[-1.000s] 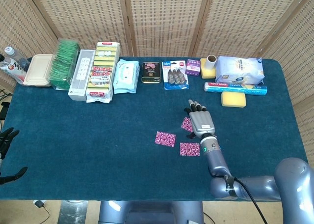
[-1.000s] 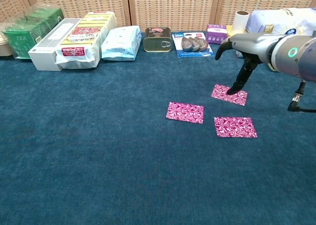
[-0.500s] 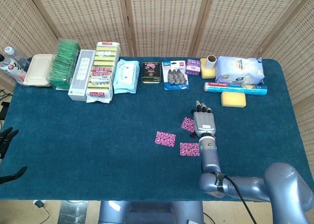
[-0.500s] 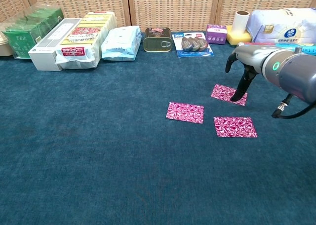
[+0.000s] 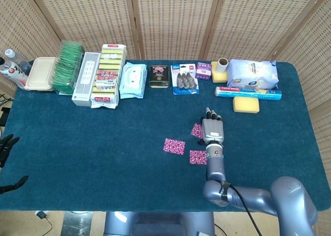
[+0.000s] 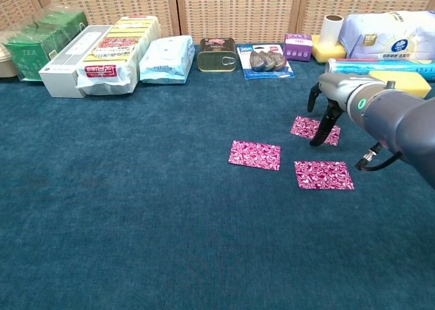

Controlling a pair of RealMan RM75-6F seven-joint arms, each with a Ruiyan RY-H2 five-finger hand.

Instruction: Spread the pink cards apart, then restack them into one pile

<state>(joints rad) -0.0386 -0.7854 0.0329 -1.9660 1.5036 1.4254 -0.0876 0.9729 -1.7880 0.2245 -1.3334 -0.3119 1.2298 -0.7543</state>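
The right hand's (image 6: 325, 105) fingers (image 6: 318, 134) point down, slightly spread, holding nothing, one tip pressing the far pink card (image 6: 309, 128). Two more pink cards lie nearer than it: one (image 6: 254, 154) to its left, one (image 6: 323, 175) just below. To restack well, I'd keep that fingertip flat and slide steadily toward them. The left hand (image 5: 7, 144) hangs loosely open off the table edge.

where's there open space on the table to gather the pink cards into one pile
The bare blue cloth left of the leftmost pink card is free. It is crowded along the back row of packages and around the right hand, which is over the far card.
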